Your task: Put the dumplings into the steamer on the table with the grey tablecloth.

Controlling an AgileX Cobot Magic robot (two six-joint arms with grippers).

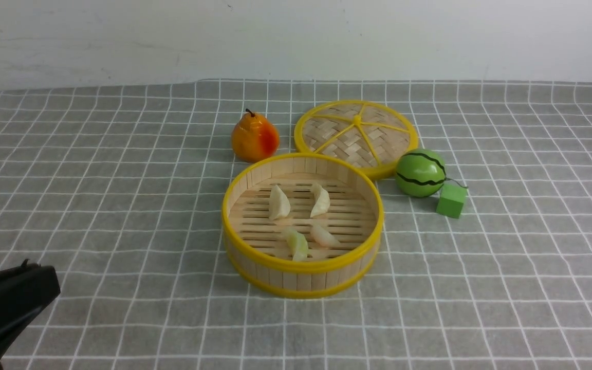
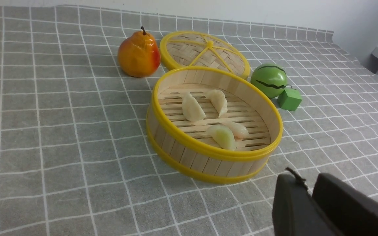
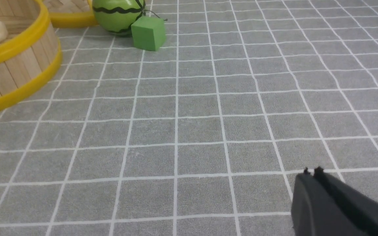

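Four dumplings [image 1: 301, 218] lying on slatted floor of steamer [image 1: 301, 280]: two pale cream ones [image 1: 278, 202] [image 1: 320, 200] side by side toward far wall, greenish one [image 1: 297, 245] and pinkish one [image 1: 323, 236] nearer front rim, the latter pair close together, possibly touching. All four inside basket, none on cloth. Steamer upright on surface [image 1: 95, 205], on grey tablecloth [image 1: 506, 267] with white grid.

Left pincer [image 2: 307, 193]: seen at edge of left wrist view, dark fingers partly open with only a small gap between, nothing between them, nothing touched. Steamer ahead of this pincer, apart from it, cloth showing between tip and basket wall. In front view, left pincer [image 1: 39, 275] low at near left, steamer ahead and to its right, well apart.

Right pincer [image 3: 310, 175]: fingers closed against each other, tips on cloth or somewhere above it (cannot tell which), holding nothing. Steamer ahead and far to its left, well apart. Not seen in front view.

Beyond steamer from left pincer: orange-red pear [image 1: 254, 137], flat woven lid [image 1: 356, 136] touching or just behind far rim. Ahead-left of right pincer: green striped ball [image 3: 118, 14] with green cube [image 3: 148, 32] just beside it, apparently joined by thin cord.
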